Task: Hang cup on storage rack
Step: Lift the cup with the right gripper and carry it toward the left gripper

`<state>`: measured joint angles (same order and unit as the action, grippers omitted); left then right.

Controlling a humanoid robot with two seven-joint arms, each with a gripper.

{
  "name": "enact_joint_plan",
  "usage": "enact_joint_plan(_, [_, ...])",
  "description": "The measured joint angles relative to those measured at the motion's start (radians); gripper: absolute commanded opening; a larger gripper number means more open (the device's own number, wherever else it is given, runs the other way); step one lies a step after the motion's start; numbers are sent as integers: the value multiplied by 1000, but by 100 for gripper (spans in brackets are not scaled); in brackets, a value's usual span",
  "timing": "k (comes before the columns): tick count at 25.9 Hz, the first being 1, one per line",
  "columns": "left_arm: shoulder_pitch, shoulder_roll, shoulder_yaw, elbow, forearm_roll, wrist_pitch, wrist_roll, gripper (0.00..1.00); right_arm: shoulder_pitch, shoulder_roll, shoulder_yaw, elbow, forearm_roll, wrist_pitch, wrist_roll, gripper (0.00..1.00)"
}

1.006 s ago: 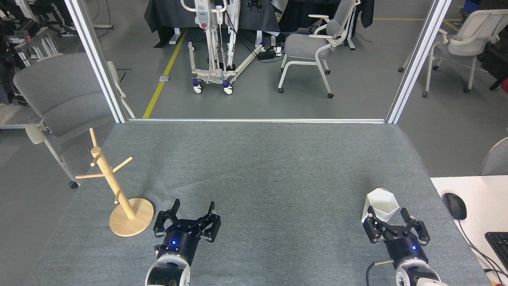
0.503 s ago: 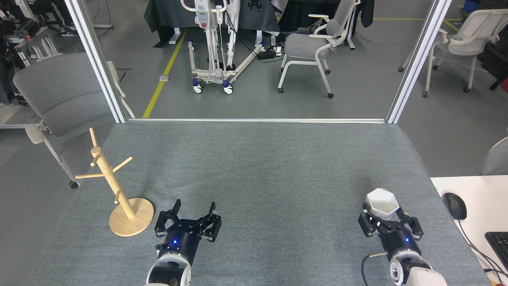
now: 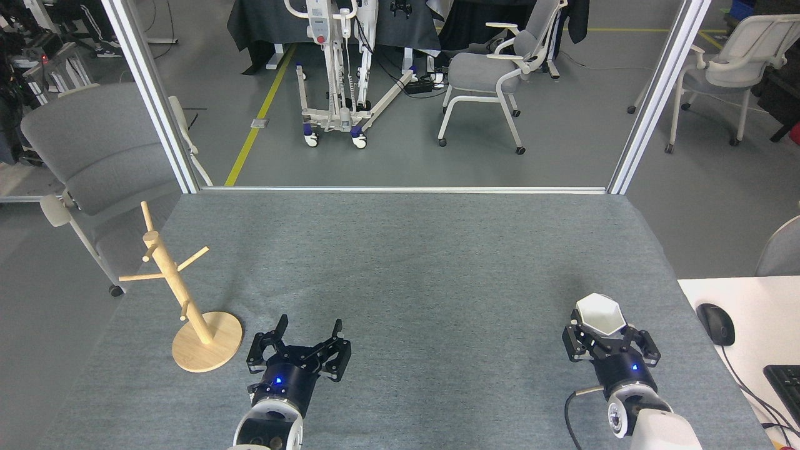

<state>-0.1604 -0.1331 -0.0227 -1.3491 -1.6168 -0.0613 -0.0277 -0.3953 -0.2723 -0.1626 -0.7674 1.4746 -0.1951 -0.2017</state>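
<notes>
on the near right of the grey felt table (image 3: 412, 262), the right gripper (image 3: 607, 331) has its black fingers (image 3: 572, 340) closed around the lower body of the cup (image 3: 600, 314), one on each side. the cup is white and faceted, its hexagonal rim facing up and slightly toward the far side, and it sits upright in the grasp; whether its base touches the table cannot be told, since the gripper hides it. well apart from it, at the near left, the storage rack (image 3: 181, 294) stands on its round wooden base with its post leaning a little to the left and its pegs bare. just to the right of that base the left gripper (image 3: 307, 328) hovers low over the table with its fingers spread and nothing between them. off the table's right edge a white desk (image 3: 750, 312) carries a dark mouse (image 3: 715, 324) and the corner of a keyboard (image 3: 786, 382). beyond the far edge, grey office chairs (image 3: 494, 69) and a wheeled stand (image 3: 337, 75) sit on the floor.
</notes>
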Motion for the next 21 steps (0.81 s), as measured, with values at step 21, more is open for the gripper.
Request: enact_joint_plan(21, [-8, 6, -43, -19, -12, -46, 9, 99, 154, 93, -19, -778, -164, 109, 386, 13])
